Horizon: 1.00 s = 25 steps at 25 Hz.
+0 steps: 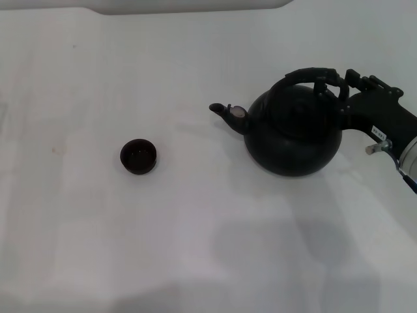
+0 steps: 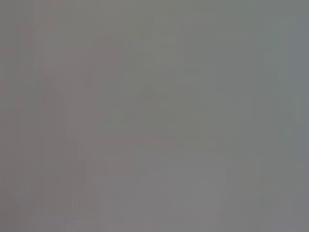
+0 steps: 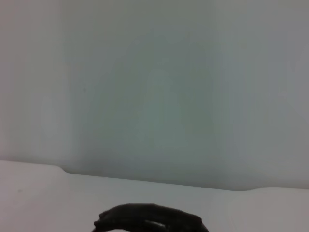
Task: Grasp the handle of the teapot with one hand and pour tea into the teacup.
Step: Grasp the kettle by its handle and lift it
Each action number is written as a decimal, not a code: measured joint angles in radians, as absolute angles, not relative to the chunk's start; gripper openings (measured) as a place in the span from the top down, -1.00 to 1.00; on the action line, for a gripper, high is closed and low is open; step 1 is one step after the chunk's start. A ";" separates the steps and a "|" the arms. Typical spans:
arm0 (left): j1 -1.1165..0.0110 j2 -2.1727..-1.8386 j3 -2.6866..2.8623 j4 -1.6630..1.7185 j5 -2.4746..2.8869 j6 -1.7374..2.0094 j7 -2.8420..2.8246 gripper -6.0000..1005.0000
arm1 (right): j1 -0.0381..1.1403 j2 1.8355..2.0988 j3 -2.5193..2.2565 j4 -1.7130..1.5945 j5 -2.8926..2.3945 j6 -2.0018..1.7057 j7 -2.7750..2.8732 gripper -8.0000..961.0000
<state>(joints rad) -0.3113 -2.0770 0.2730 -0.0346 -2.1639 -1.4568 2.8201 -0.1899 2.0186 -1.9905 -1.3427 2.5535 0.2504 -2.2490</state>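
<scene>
The matte black teapot stands on the white table at the right, its capped spout pointing left toward the teacup. The teacup is a tiny dark round cup, far to the left of the pot. The arched ribbed handle rises over the pot's top. My right gripper reaches in from the right and is at the right end of the handle. A dark strip of the handle shows in the right wrist view. My left gripper is out of view.
The white table stretches between cup and pot with nothing on it. Its far edge runs along the back. The left wrist view shows only a plain grey surface.
</scene>
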 joint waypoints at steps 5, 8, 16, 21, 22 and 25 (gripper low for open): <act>-0.309 -2.077 0.273 -0.032 -2.164 -1.459 2.819 -0.77 | -0.183 2.017 -1.990 -1.337 2.570 0.253 -2.248 -0.25; -0.307 -2.077 0.273 -0.032 -2.165 -1.463 2.819 -0.77 | -0.183 2.016 -1.989 -1.337 2.571 0.255 -2.248 -0.20; -0.306 -2.077 0.273 -0.032 -2.165 -1.466 2.818 -0.77 | -0.160 2.005 -1.947 -1.212 2.609 0.485 -2.179 0.09; -0.306 -2.077 0.273 -0.030 -2.164 -1.468 2.817 -0.77 | -0.171 2.012 -1.934 -1.198 2.619 0.526 -2.203 0.44; -0.306 -2.077 0.273 -0.030 -2.164 -1.468 2.817 -0.77 | -0.171 2.012 -1.934 -1.199 2.620 0.525 -2.201 0.52; -0.307 -2.077 0.273 -0.029 -2.164 -1.469 2.817 -0.77 | -0.169 2.011 -1.932 -1.201 2.621 0.516 -2.196 0.52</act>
